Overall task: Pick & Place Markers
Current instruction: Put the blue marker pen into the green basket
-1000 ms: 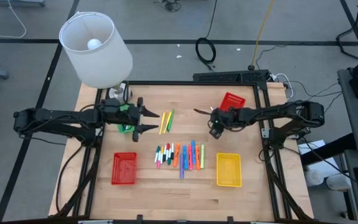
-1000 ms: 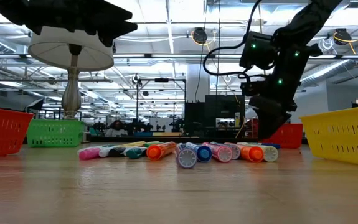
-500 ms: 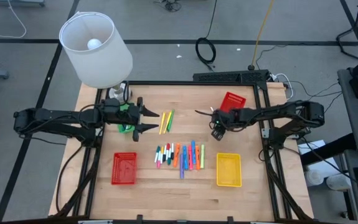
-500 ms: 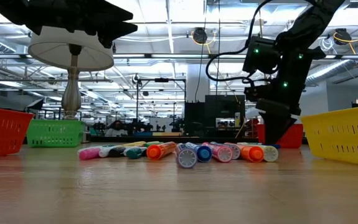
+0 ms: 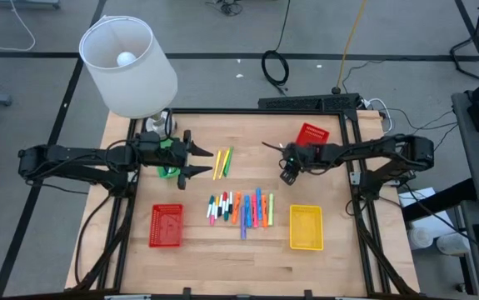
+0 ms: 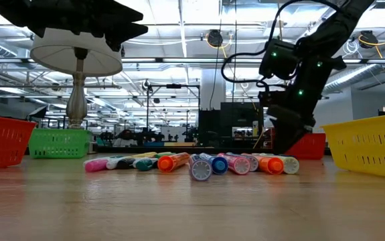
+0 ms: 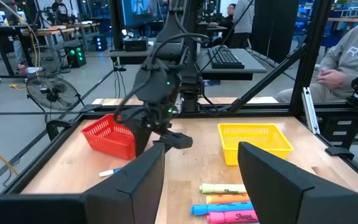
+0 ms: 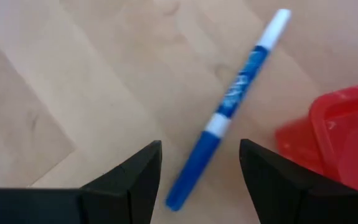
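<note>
Several markers [image 5: 241, 208] in mixed colours lie in a row at the table's middle, their ends facing the low view as the markers [image 6: 199, 163]. Three yellow and green markers [image 5: 222, 162] lie farther back. A blue and white marker [image 8: 228, 112] lies flat beside the far red basket [image 8: 337, 140]; it shows as the blue and white marker [image 7: 113, 172] in the left wrist view. My right gripper [image 8: 200, 152] is open and points down over it, one finger on each side, touching nothing. My left gripper [image 5: 210, 163] is open and held high near the yellow and green markers.
A near red basket [image 5: 166, 225] and a yellow basket [image 5: 306, 227] flank the marker row. The far red basket [image 5: 311, 136] stands by my right gripper [image 5: 287, 171]. A green basket [image 6: 58, 142] and a lamp [image 5: 128, 65] stand at the far left. People sit beyond the table.
My right gripper has swayed a little sideways and back, staying low beside the far red basket with its fingers still apart. The markers have not moved.
</note>
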`<state>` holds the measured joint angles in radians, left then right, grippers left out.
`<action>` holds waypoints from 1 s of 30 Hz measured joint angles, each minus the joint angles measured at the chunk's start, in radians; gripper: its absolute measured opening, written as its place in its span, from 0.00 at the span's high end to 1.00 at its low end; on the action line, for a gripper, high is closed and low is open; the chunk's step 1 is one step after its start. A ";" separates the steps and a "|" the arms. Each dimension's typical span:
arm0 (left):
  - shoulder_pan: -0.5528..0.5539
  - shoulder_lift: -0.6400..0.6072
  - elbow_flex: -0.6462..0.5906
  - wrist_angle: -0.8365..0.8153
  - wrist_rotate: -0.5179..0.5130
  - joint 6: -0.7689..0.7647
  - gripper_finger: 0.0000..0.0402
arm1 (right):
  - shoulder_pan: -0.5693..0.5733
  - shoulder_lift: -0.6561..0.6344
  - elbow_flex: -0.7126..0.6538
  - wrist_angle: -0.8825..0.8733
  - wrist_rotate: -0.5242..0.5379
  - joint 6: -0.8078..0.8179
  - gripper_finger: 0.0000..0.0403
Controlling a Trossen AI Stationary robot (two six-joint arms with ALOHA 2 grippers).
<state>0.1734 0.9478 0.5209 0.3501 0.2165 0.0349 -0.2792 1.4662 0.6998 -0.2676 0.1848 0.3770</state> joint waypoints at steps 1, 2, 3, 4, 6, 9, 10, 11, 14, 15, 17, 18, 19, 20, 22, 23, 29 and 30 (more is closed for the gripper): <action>0.000 0.000 0.000 0.000 0.000 0.000 0.47 | -0.010 0.000 0.000 0.003 0.000 -0.006 0.49; 0.000 0.000 0.000 0.000 0.000 0.000 0.47 | -0.020 0.001 0.000 0.007 0.000 -0.012 0.49; 0.000 0.000 0.000 0.000 0.000 0.000 0.47 | -0.029 0.005 0.000 0.014 0.000 -0.019 0.49; 0.000 0.000 0.000 0.000 0.000 0.000 0.47 | -0.036 0.013 0.000 0.021 0.001 -0.024 0.49; 0.000 0.000 0.000 0.000 0.000 0.000 0.47 | -0.049 0.026 -0.001 0.029 0.001 -0.028 0.49; 0.000 0.000 0.000 0.000 0.000 0.000 0.47 | -0.055 0.054 -0.001 0.057 -0.001 -0.041 0.49; 0.000 0.000 0.000 0.000 0.000 0.000 0.47 | -0.055 0.058 -0.001 0.062 -0.002 -0.043 0.49; 0.000 0.000 0.000 0.000 0.000 0.000 0.47 | -0.055 0.061 -0.001 0.067 -0.002 -0.046 0.49; 0.000 0.000 0.000 0.000 0.000 -0.007 0.47 | -0.054 0.064 0.000 0.076 -0.002 -0.053 0.49; 0.000 0.000 0.000 0.000 0.000 -0.008 0.47 | -0.054 0.064 0.000 0.077 -0.002 -0.053 0.49; 0.000 0.000 0.000 0.000 0.000 -0.008 0.47 | -0.054 0.064 0.000 0.077 -0.002 -0.053 0.49; 0.000 0.000 0.000 0.000 0.000 -0.008 0.47 | -0.054 0.064 0.000 0.077 -0.002 -0.053 0.49; 0.000 0.000 0.000 0.000 0.000 -0.009 0.47 | -0.054 0.064 0.000 0.078 -0.002 -0.053 0.49; 0.000 0.000 0.000 0.000 0.000 -0.008 0.47 | -0.055 0.064 0.000 0.080 -0.002 -0.054 0.49; 0.000 0.000 0.000 0.000 0.000 -0.010 0.47 | -0.055 0.066 -0.001 0.095 0.001 -0.061 0.49; 0.000 0.000 0.000 0.000 0.000 -0.010 0.47 | -0.055 0.067 -0.001 0.104 0.000 -0.067 0.49; 0.000 0.000 0.000 0.000 0.000 -0.013 0.47 | -0.055 0.067 -0.001 0.105 -0.007 -0.075 0.53; 0.000 0.000 0.000 0.000 0.000 -0.013 0.47 | -0.055 0.067 -0.001 0.099 -0.007 -0.075 0.56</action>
<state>0.1734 0.9478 0.5209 0.3499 0.2161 0.0223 -0.3344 1.5329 0.6991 -0.1681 0.1780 0.3016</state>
